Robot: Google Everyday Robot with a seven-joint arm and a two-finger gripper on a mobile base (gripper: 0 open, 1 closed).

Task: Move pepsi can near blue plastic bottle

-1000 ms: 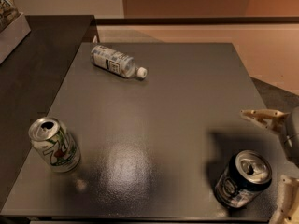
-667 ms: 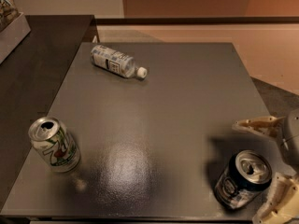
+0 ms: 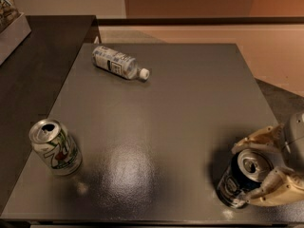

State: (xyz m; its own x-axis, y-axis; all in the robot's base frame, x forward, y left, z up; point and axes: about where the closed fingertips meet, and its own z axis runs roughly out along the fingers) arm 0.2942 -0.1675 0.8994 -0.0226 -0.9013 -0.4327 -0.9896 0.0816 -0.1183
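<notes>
The pepsi can (image 3: 236, 183), dark with a silver top, stands upright near the front right corner of the grey table (image 3: 180, 94). My gripper (image 3: 243, 172) reaches in from the right, closing, with one beige finger (image 3: 256, 137) behind the can and the other (image 3: 273, 190) in front of it, both close to its sides. The blue plastic bottle (image 3: 117, 63) lies on its side at the far left of the table, white cap pointing right, far from the can.
A white-and-green can (image 3: 55, 147) with red marks stands upright at the front left. A dark counter (image 3: 33, 65) adjoins the table's left side, with a pale box (image 3: 12, 25) on it at the far left. Tan floor lies beyond the right edge.
My gripper has closed partway, so its fingers now straddle the pepsi can. The pepsi can has shifted slightly; the other can and the bottle have not moved.
</notes>
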